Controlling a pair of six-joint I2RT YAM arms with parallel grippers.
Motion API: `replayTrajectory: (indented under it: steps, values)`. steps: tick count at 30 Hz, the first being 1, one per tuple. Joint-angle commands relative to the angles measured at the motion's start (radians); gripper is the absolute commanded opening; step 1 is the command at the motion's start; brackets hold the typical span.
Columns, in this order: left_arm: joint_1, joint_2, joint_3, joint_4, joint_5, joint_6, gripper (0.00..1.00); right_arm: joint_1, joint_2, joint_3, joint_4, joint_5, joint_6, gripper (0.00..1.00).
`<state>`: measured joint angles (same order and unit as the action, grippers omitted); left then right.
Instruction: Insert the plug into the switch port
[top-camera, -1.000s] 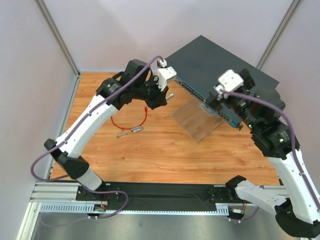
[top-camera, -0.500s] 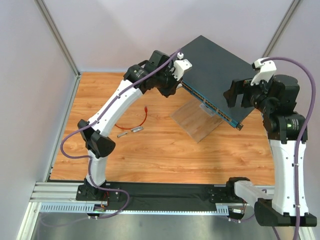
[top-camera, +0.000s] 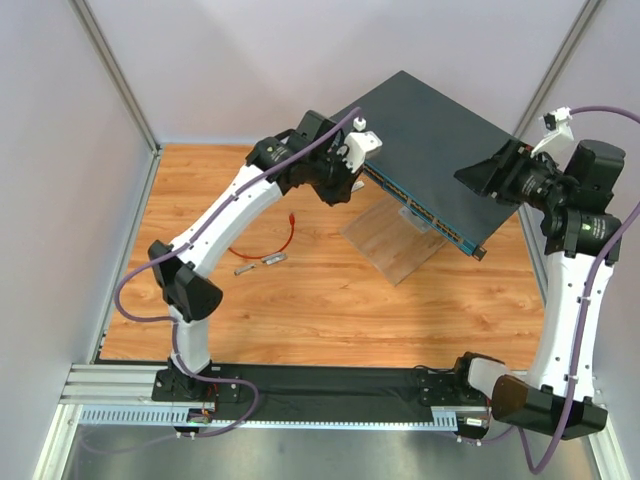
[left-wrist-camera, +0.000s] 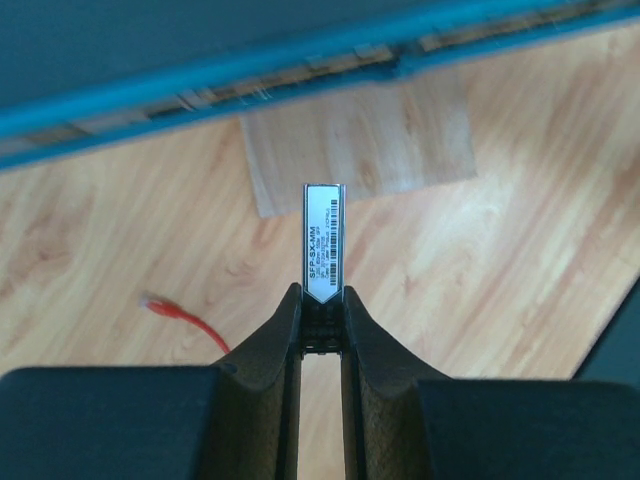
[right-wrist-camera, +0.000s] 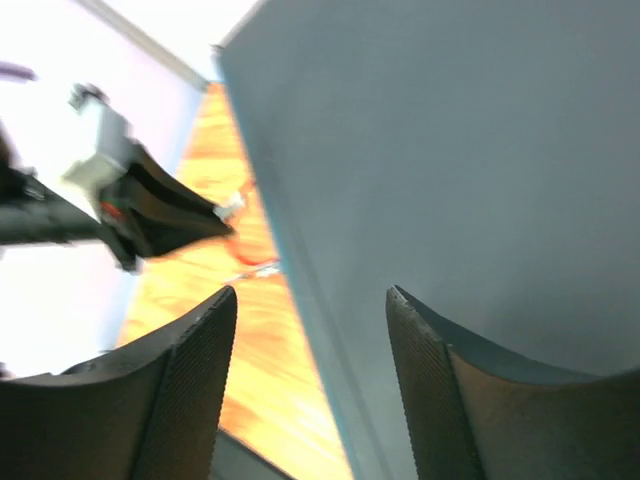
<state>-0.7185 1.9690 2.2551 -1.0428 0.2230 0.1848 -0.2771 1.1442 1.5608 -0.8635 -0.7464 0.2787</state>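
Note:
The plug (left-wrist-camera: 153, 302) with its red boot lies on the wooden table at the end of the thin red cable (top-camera: 287, 237), apart from both grippers. My left gripper (left-wrist-camera: 323, 290) is shut on a small grey metallic module with a white label (left-wrist-camera: 325, 242), not on the plug. It hovers (top-camera: 338, 188) just in front of the left end of the switch's port row (top-camera: 410, 205). The ports show blurred along the blue front face (left-wrist-camera: 250, 85). My right gripper (right-wrist-camera: 310, 290) is open and empty above the right part of the dark switch top (top-camera: 430, 120).
The switch rests tilted on a clear stand (top-camera: 395, 245). Two small grey metallic stubs (top-camera: 270, 260) lie on the table by the red cable. White walls and metal posts enclose the table at the back and sides.
My left arm has shifted a little at the switch's left front end. My right gripper has left the front face and swung down and right over the switch top.

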Motion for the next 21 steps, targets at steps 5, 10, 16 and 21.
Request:
replayTrajectory:
  steps: [5,10,16,21]
  values:
    - [-0.006,-0.298,-0.155,0.127,0.159,-0.044,0.00,0.152,0.046,0.011,0.277,-0.120,0.273,0.61]
    - [-0.009,-0.347,-0.172,0.124,0.202,-0.059,0.00,0.272,0.127,0.030,0.402,-0.099,0.385,0.59]
    - [-0.018,-0.349,-0.170,0.127,0.185,-0.050,0.00,0.427,0.190,0.071,0.481,-0.090,0.428,0.57]
    - [-0.022,-0.341,-0.164,0.125,0.176,-0.048,0.00,0.513,0.203,0.068,0.505,-0.090,0.429,0.57]
